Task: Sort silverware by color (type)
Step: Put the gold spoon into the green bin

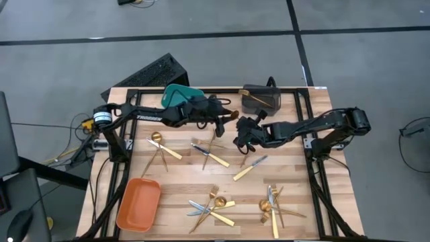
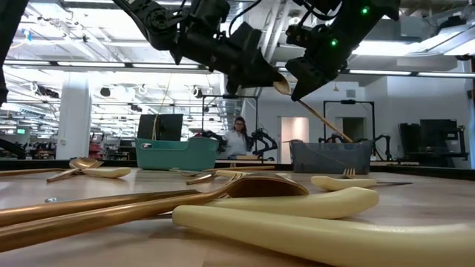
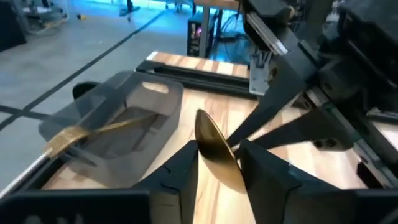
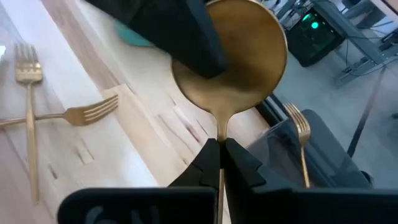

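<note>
Handover above mid-table: the right gripper (image 4: 219,163) pinches the gold spoon (image 4: 239,59) by its neck while the left gripper (image 3: 219,163) brackets the bowl. Left should clamp firmly before right lets go; farther back the grey bin (image 1: 262,99) waits.

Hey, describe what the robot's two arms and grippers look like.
Both arms are dark, jointed, nearly black. The left arm carries white lettering along its link and a white-labelled round joint near its base. Each gripper, left gripper and right gripper, ends in two dark, wedge-shaped fingers. Green lights glow on the right one.
</note>
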`<state>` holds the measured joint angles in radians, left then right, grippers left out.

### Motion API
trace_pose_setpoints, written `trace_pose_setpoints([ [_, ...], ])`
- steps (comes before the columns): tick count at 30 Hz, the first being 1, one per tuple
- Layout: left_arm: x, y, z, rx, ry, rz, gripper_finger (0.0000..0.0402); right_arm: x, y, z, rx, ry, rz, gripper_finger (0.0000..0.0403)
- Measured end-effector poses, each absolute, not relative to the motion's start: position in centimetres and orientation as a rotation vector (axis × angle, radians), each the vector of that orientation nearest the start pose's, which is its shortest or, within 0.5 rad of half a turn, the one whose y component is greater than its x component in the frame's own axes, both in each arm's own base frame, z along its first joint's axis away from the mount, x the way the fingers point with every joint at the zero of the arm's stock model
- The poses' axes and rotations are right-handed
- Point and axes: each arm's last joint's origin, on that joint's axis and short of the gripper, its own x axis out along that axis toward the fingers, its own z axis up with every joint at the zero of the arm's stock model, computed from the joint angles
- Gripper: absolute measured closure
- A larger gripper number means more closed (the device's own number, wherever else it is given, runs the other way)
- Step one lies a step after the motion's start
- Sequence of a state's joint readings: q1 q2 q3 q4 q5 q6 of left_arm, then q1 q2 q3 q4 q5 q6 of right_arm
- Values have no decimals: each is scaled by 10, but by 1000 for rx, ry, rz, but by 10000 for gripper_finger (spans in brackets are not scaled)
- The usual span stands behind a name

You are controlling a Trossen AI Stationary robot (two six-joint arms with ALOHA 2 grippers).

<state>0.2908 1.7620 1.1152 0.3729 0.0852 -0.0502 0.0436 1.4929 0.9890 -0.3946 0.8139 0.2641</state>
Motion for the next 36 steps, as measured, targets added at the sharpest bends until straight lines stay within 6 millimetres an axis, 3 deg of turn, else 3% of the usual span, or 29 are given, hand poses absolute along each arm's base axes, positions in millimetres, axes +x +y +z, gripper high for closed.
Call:
trace_pose_setpoints([
  [12, 375, 127, 238, -23, 255, 329, 398, 301, -8, 234, -96, 686, -814, 361],
  [21, 353, 147, 246, -23, 360, 413, 401, 302, -28, 237, 19, 584, -963, 305],
  [26, 343, 144, 250, -1, 452, 410, 401, 300, -31, 236, 20, 597, -977, 330],
  [31, 336, 144, 240, 1, 585, 484, 398, 298, -37, 232, 87, 631, -962, 346],
  [36, 331, 143, 231, 17, 652, 536, 376, 299, -53, 199, 135, 755, -784, 322],
])
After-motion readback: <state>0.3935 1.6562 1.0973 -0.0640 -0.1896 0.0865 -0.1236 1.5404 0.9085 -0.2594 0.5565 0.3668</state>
